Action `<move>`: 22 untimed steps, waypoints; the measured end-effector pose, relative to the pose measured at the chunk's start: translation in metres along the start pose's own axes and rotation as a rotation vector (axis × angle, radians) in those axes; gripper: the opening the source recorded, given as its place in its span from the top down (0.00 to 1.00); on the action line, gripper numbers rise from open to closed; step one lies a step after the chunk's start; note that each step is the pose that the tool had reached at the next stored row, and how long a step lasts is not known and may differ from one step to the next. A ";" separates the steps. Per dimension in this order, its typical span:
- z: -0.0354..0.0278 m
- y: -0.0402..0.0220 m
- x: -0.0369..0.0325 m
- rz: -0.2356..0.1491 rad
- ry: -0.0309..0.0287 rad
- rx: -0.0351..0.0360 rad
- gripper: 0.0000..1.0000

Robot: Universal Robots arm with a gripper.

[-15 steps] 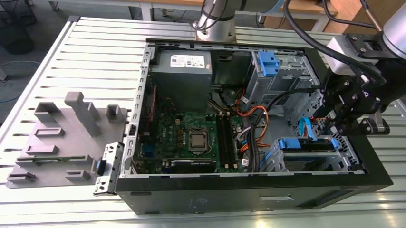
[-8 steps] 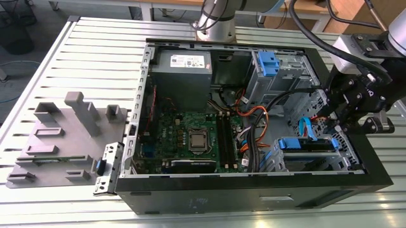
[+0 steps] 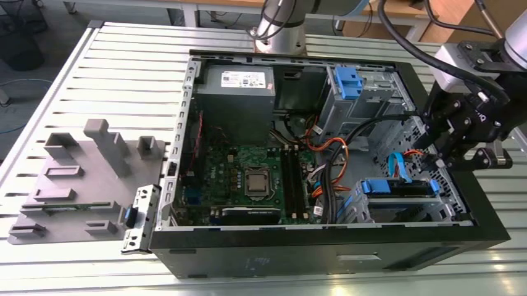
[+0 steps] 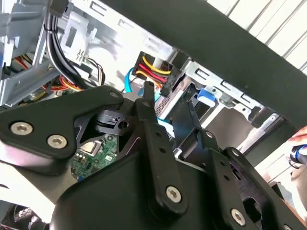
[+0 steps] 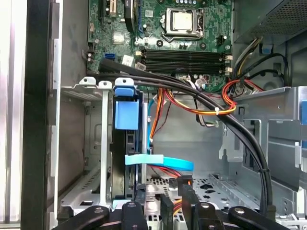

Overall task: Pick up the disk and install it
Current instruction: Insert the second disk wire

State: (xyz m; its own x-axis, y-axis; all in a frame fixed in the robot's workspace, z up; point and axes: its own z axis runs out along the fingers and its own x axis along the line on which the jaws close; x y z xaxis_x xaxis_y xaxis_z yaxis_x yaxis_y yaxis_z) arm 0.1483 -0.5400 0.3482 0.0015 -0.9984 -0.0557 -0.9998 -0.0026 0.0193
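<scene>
The disk (image 5: 127, 112) sits slotted in the drive cage (image 5: 103, 158), the gripper (image 5: 175, 199) close beside it, its opening impossible to tell; full seating likely calls for a straight push.

This looks like a robotics lab or workshop. A desktop computer case (image 3: 329, 262) lies open on its side on a table (image 3: 115, 68) of slotted aluminium profiles, with its motherboard (image 3: 239, 166) and wiring exposed. In the exterior view, a robot arm's silver base (image 3: 280, 28) stands on the table at twelve o'clock from the case. A grey moulded fixture (image 3: 82, 172) sits at nine o'clock. Farther off at twelve o'clock stand wood-topped workbenches (image 3: 408, 7).
</scene>
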 end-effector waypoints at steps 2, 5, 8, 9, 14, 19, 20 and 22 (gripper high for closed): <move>0.0002 -0.0032 -0.0001 0.000 0.0000 0.0000 0.57; 0.0005 -0.0088 -0.0001 0.000 0.0000 0.0000 0.57; 0.0007 -0.0128 -0.0001 0.000 0.0000 -0.0001 0.57; 0.0009 -0.0140 -0.0001 0.000 0.0003 -0.0001 0.57; 0.0033 -0.0161 0.0001 0.000 0.0013 -0.0005 0.57; 0.0042 -0.0161 0.0000 0.000 0.0013 -0.0007 0.57; 0.0043 -0.0160 -0.0001 0.000 0.0013 -0.0006 0.57; 0.0042 -0.0159 -0.0002 0.000 0.0014 -0.0006 0.57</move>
State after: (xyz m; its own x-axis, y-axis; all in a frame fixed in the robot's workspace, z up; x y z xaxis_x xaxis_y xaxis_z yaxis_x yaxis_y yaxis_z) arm 0.1641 -0.5395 0.3436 0.0017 -0.9985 -0.0542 -0.9998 -0.0028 0.0200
